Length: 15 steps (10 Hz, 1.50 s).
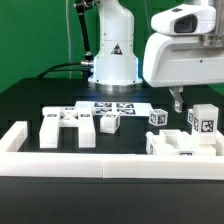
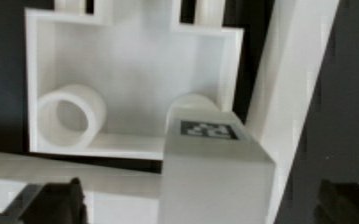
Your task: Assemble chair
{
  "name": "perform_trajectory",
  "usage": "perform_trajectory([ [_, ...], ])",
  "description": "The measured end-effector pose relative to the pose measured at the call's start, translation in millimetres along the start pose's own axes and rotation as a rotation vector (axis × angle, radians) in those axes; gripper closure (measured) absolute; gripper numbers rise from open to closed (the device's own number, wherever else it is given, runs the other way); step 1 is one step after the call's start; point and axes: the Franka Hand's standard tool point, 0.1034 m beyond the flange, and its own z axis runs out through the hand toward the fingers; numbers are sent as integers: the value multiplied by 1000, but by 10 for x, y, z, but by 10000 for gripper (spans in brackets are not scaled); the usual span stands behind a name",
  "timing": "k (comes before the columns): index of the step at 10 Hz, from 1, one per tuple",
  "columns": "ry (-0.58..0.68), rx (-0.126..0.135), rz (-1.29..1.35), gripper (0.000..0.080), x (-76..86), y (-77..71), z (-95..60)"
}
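The chair is in loose white parts on the black table. In the wrist view a flat slab with notches and a round hole lies below. A tagged upright bar rises between my dark fingers. My gripper is open, with a gap on each side of the bar. In the exterior view the gripper hangs over the right-hand parts: a slab and two tagged blocks. An H-shaped part and a small tagged block lie at the exterior view's left.
The marker board lies flat behind the parts, in front of the robot base. A long white border rail runs along the table's front, with a side piece at the exterior view's left.
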Motion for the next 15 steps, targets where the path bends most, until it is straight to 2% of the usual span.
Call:
perform_trajectory([
  [5, 12, 0, -5, 150, 12, -22, 36],
  [7, 12, 0, 23, 410, 12, -24, 36],
  [8, 12, 0, 21, 410, 13, -24, 34],
  [9, 12, 2, 79, 512, 13, -30, 36],
  [15, 25, 10, 539, 511, 3, -70, 46],
])
